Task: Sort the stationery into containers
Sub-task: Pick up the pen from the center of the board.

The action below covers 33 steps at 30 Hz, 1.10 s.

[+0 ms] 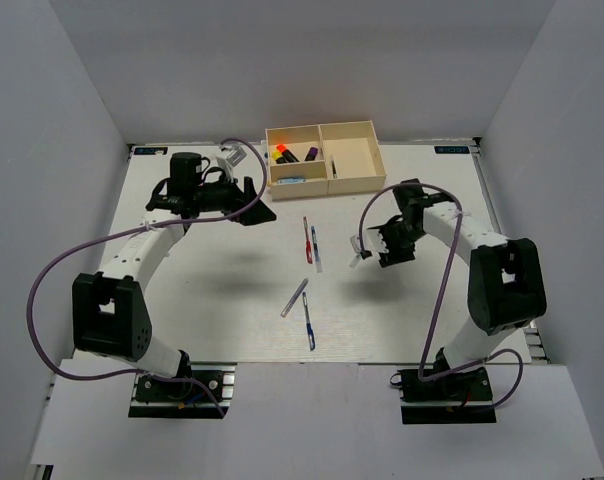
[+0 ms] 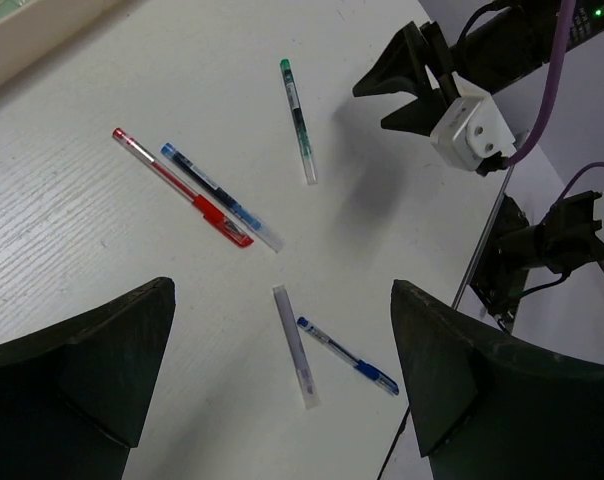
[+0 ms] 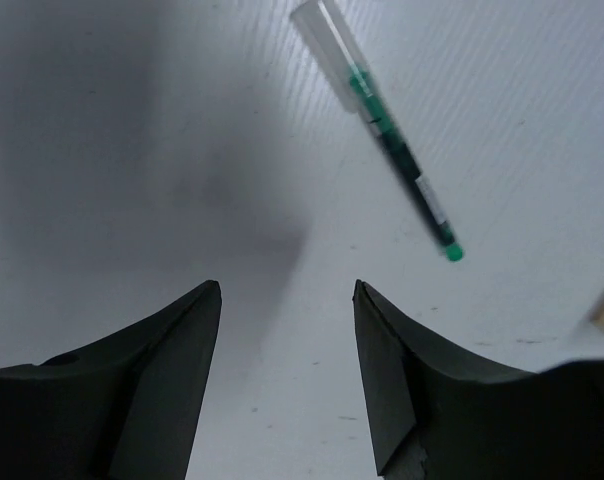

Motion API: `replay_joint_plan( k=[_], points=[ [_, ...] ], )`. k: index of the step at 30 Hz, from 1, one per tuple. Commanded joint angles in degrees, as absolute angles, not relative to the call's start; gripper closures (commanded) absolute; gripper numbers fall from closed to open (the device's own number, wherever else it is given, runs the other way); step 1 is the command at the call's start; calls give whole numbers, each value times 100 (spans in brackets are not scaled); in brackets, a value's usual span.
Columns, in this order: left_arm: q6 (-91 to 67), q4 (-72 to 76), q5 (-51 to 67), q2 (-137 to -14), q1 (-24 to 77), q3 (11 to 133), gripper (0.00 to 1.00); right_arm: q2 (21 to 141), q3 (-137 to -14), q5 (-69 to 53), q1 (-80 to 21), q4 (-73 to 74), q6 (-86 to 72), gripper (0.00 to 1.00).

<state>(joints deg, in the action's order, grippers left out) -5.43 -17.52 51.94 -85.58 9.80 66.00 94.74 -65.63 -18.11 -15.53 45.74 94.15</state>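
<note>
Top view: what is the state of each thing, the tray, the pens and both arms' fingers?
Tray: upright, highlighters in one small compartment.
Green pen: lying on the table, not held.
Red pen: lying on the table beside a blue pen.
Left fingers: open, holding nothing.
Right fingers: open, holding nothing.

top view: high above the near edge, looked down over the flat white table (image 1: 232, 280). wrist views: close, tilted downward; both shared the thin clear green-inked pen (image 2: 298, 122) (image 3: 384, 131).
</note>
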Motion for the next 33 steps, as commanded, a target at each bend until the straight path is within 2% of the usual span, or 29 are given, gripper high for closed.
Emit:
replay_joint_plan(
  k=[1, 9, 17, 30, 33],
  points=[
    [-536, -1714, 5221, -8437, 967, 6662, 2, 9579, -6723, -1565, -1731, 3850, 10521, 39],
    [-641, -1538, 5317, -8648, 967, 6557, 2, 10713, -7769, -1503, -1916, 3814, 10344, 43],
    [-686, -1547, 5300, -8754, 967, 6627, 2, 10916, -7664, -1222, -2118, 3911, 11030, 58],
    [-791, -1450, 5291, -8763, 914, 6487, 2, 11162, -7479, -888, -2329, 4060, 11610, 59],
    [-817, -1424, 5291, -8745, 914, 6478, 2, 11232, -7357, -686, -2347, 4087, 11803, 65]
  ],
)
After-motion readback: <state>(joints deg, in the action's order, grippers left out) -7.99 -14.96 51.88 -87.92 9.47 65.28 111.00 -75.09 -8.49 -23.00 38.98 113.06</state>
